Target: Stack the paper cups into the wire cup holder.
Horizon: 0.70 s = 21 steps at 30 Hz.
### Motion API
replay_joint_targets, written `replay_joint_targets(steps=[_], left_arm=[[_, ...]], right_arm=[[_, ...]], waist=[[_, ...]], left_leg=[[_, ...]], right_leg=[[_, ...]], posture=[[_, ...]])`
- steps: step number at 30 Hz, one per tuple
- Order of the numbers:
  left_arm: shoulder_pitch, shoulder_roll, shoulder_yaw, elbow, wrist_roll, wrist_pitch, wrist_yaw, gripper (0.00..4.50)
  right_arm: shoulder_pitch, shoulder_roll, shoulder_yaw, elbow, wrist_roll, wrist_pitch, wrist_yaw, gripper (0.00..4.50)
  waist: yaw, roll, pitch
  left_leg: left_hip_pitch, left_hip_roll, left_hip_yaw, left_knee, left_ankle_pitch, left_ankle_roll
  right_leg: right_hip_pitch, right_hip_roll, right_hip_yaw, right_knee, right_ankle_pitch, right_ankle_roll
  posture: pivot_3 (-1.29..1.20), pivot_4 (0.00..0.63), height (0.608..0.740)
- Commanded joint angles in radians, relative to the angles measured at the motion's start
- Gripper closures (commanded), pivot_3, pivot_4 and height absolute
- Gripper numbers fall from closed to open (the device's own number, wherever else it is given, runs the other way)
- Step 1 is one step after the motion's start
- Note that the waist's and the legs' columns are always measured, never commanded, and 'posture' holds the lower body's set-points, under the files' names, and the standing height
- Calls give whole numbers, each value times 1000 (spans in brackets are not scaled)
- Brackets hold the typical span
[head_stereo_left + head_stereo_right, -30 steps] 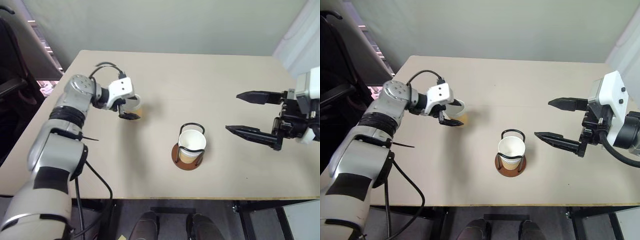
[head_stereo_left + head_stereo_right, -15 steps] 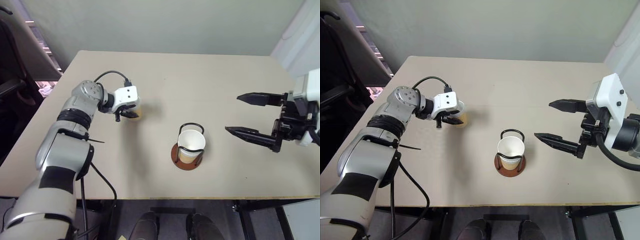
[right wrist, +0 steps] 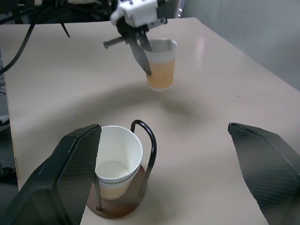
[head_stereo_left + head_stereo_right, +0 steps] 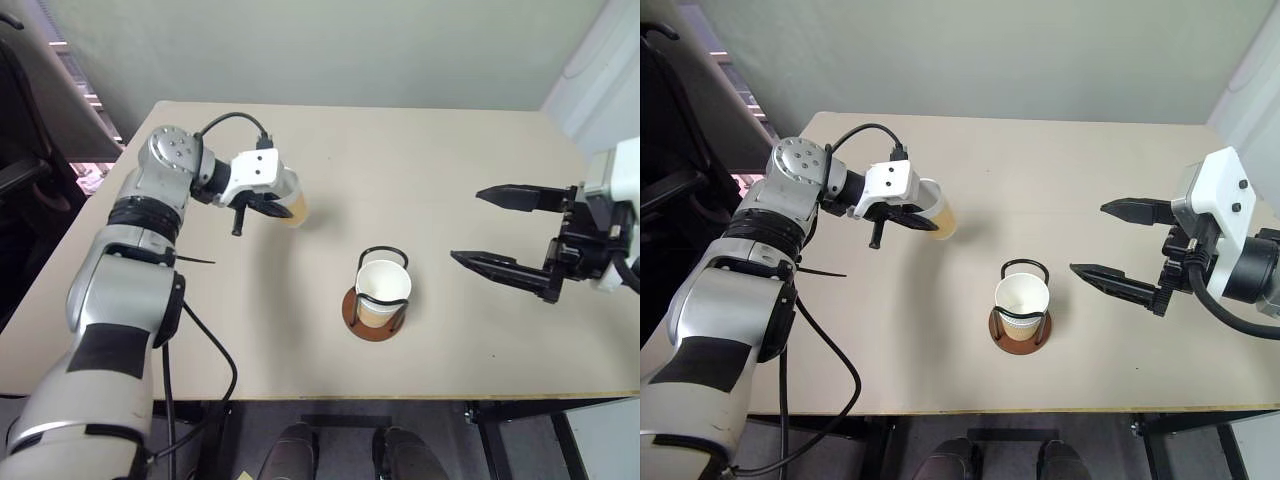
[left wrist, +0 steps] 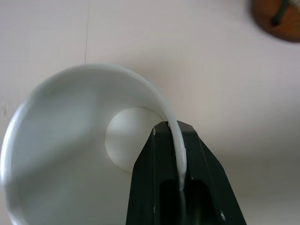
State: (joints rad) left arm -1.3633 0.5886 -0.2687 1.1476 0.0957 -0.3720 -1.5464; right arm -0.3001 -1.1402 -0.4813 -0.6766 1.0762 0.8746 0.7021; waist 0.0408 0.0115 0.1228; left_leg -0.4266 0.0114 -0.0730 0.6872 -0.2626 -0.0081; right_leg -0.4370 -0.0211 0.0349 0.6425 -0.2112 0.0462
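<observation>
Cup (image 4: pixel 939 209) pinched at its rim by left gripper (image 4: pixel 908 220), above table (image 4: pixel 1060 170).

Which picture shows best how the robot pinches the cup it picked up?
The left wrist view: black fingers clamp the white rim of the tan paper cup. The eye views show the cup tilted; the right wrist view shows it lifted.
</observation>
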Motion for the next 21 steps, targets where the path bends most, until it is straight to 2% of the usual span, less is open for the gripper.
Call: replay_joint_targets(steps=[1,4,9,13,15,21], left_arm=[[-62,0,-72,-233,-258,6,-68,4474],[-84,55,-224,-469,-523,53,-68,4474],[-178,81,-468,-609,-763,-12,-68,4474],[-216,61,-627,-568,-787,-113,-68,4474],[-222,70,-682,-590,-834,-134,-68,4474],[-246,75,-841,-601,-846,-237,-68,4474]], right_arm=[[1,-19,-82,-13,16,-3,2,0],[34,-39,-151,-6,14,12,48,0],[99,-58,-222,-6,-26,22,83,0],[117,-61,-273,-29,-22,46,57,0],[158,-51,-331,-57,-21,76,56,0],[221,-37,-436,-105,9,124,37,0]], waist=[[6,0,0],[6,0,0],[5,1,-1],[3,3,0],[1,3,0],[-2,4,0]], left_leg=[[-1,0,-2,1,0,1],[-4,0,-1,4,-3,3],[-2,0,3,5,-7,4],[2,0,4,7,-9,7],[5,1,4,7,-14,17],[6,1,4,10,-16,17]], right_leg=[[0,-1,0,0,0,1],[-1,-2,0,0,0,2],[0,-2,2,-2,-2,3],[5,-3,3,0,-2,4],[7,-3,3,1,-2,4],[9,-1,3,1,-2,3]], posture=[[0,150,740],[0,150,740],[0,150,740],[0,150,740],[0,150,740],[0,150,740]])
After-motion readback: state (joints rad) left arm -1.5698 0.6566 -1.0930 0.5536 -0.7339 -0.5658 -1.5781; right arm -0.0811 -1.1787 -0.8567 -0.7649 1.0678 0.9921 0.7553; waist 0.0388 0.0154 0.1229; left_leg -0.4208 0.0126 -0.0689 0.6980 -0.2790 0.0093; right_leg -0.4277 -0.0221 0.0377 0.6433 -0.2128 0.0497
